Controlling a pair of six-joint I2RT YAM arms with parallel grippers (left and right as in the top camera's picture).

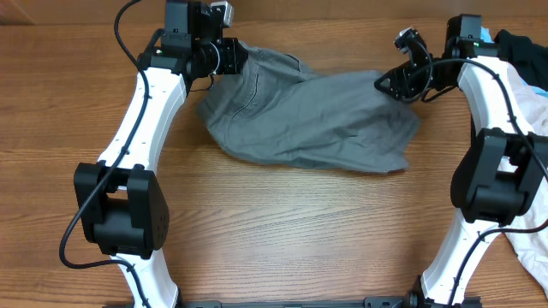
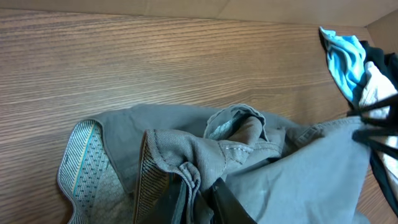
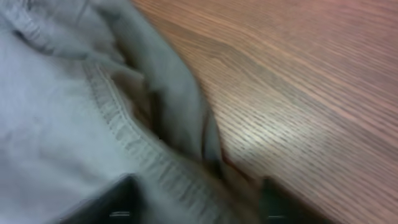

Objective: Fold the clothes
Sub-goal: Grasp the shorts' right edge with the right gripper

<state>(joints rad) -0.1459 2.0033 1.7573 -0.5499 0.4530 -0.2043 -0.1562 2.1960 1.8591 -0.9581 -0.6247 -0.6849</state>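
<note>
The gray shorts [image 1: 308, 115] lie crumpled at the back middle of the wooden table. My left gripper [image 1: 233, 56] is shut on a bunched fold of the waistband at the shorts' back left corner. In the left wrist view the jaws [image 2: 200, 199] pinch the gray fabric, and the speckled waistband lining [image 2: 87, 165] shows to the left. My right gripper [image 1: 396, 81] is at the shorts' right edge. In the blurred right wrist view its fingers [image 3: 199, 202] stand wide apart with a stitched hem [image 3: 124, 130] between them.
A whitish-pink garment [image 1: 533, 103], a small light-blue cloth [image 1: 488, 36] and a dark garment [image 1: 522, 47] lie at the back right behind the right arm. The light-blue cloth also shows in the left wrist view [image 2: 342, 59]. Bare wood table [image 1: 300, 231] lies in front.
</note>
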